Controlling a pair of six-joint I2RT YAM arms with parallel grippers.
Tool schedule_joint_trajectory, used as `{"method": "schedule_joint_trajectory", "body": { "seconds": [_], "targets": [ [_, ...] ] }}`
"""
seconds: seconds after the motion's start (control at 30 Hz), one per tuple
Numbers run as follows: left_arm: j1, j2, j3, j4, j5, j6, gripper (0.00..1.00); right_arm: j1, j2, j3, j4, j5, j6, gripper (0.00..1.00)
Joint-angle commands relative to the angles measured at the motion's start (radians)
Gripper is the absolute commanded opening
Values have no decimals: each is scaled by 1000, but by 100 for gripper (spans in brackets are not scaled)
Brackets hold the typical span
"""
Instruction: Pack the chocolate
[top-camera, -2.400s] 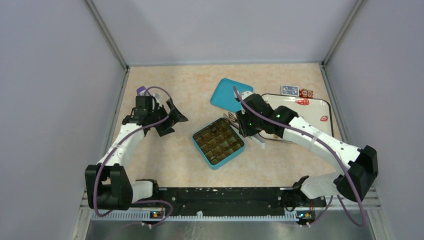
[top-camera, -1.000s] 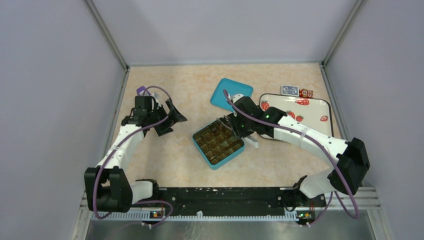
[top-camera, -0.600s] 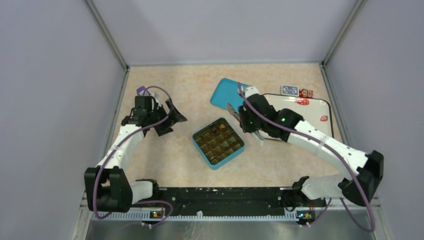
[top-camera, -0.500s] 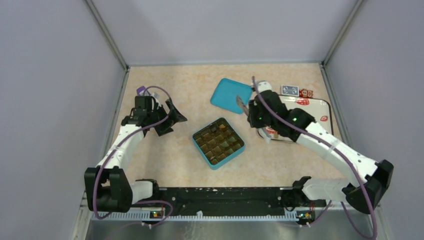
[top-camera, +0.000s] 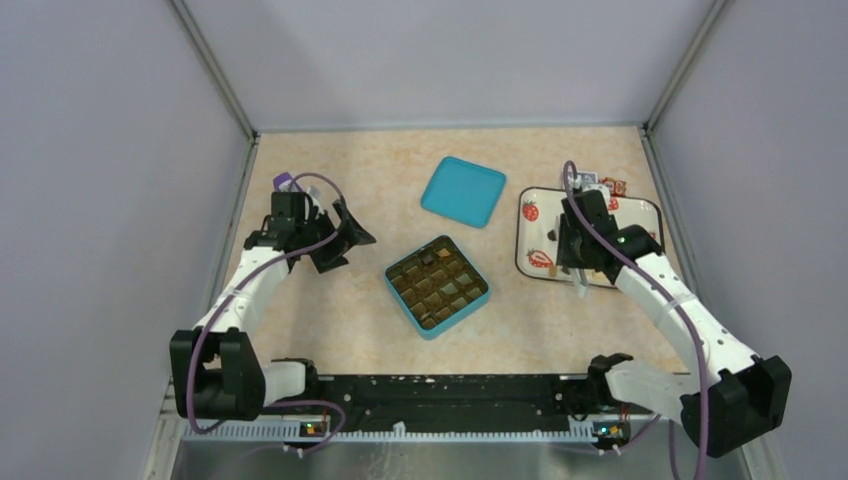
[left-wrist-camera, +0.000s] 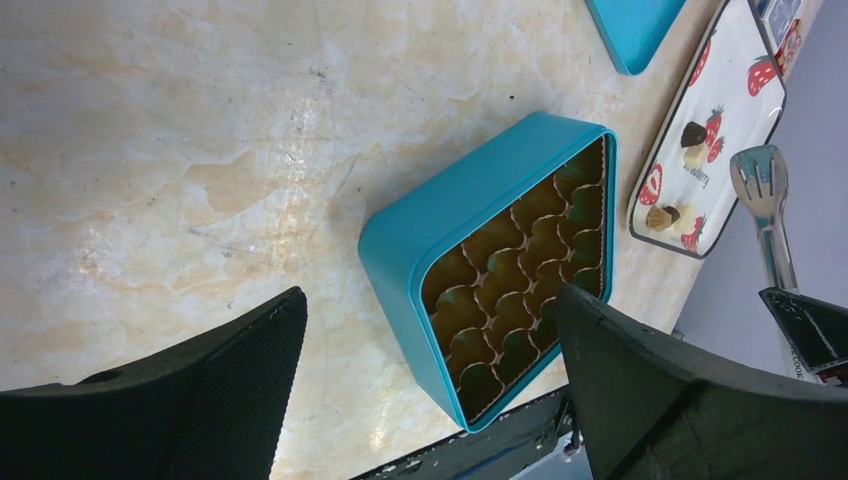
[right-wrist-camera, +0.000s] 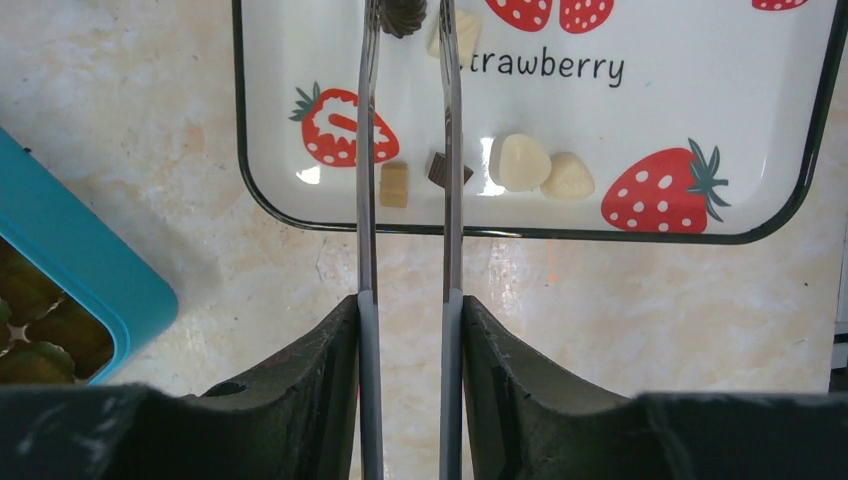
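The right claw (right-wrist-camera: 405, 320) gripped a pair of metal tongs (right-wrist-camera: 367, 200), its fingers pressed against the outside of both blades. It held them over a strawberry-printed tray (top-camera: 645, 208) that lay on the worktop (top-camera: 330, 150) to the right of an open teal box (top-camera: 437, 285).

The chocolate (right-wrist-camera: 520, 162) was on that tray, well apart from the box. A tan cube, a small dark piece and two cream pieces lay in a row just inside the rim on the claw's side. A dark ridged piece and another cream one sat farther in, at the tips of the blades. Whether the tongs pinched the dark piece could not be told, as the tips ran off the top of the right wrist view.

To the left of the box, the left claw (left-wrist-camera: 428, 300) hung above the worktop with its fingers spread wide and nothing between them. The box stood with its grid of paper-lined cells uncovered. Its teal lid (top-camera: 463, 190) lay flat behind the box, not touching it. A small blue card (top-camera: 588, 178) and red wrapped bits (top-camera: 613, 186) lay off to the box's far right, just behind the tray.
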Motion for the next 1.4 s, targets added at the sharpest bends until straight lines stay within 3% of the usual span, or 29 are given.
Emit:
{"method": "schedule_joint_trajectory", "body": {
  "seconds": [0.0,0.47,1.37],
  "targets": [
    [3,4,37,21,16,5,97,-12,20,24,28,18,-24,39],
    [4,20,29,35,24,7,97,-11,113,26,101,-40,-47,40],
    [4,41,44,21,-2,27,97,-14,270,31,197,0,-42,41]
  ]
}}
